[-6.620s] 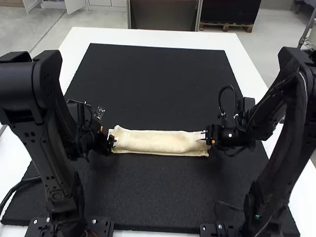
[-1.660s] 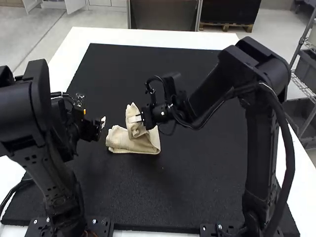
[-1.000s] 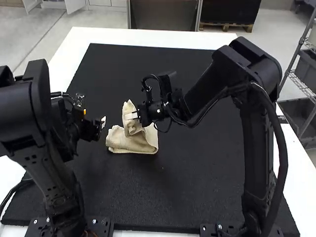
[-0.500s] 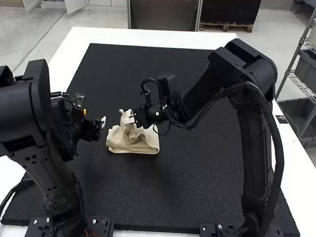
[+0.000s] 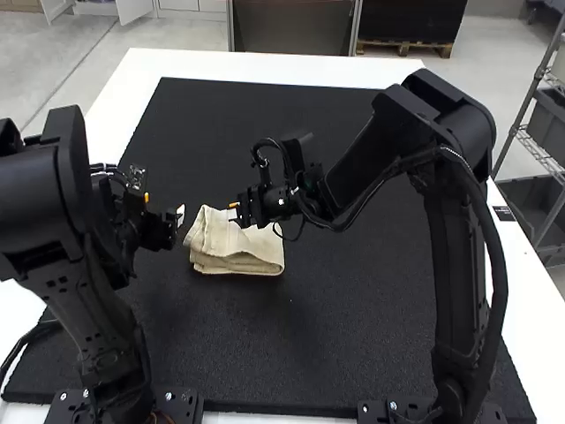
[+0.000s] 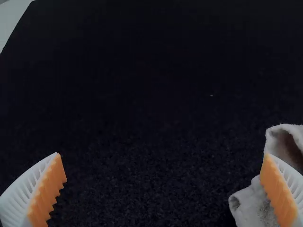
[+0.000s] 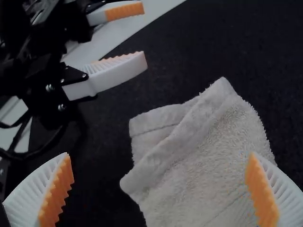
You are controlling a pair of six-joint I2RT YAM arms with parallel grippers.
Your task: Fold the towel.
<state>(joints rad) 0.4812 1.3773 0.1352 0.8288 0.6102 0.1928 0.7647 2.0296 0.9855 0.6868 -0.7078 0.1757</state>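
In the high view, your right gripper (image 5: 234,213) stands wide, the folded cream towel (image 5: 238,253) at its six o'clock, perhaps touching; your left gripper (image 5: 177,217), also wide, has it at four o'clock.

High view: towel (image 5: 240,252) partly hidden at its one o'clock by right gripper (image 5: 235,213); contact between them cannot be made out. Layer count of towel: cannot tell. Left arm (image 5: 84,291) cut off at nine o'clock; it hides part of mat (image 5: 344,353) at eight. Table (image 5: 265,64) cut off at six o'clock. Pale speck (image 5: 290,300) at six, too small to identify. Left wrist view: towel cut off, partly behind a finger (image 6: 280,191); inside of its fold dark. Right wrist view: towel's near part cut off.
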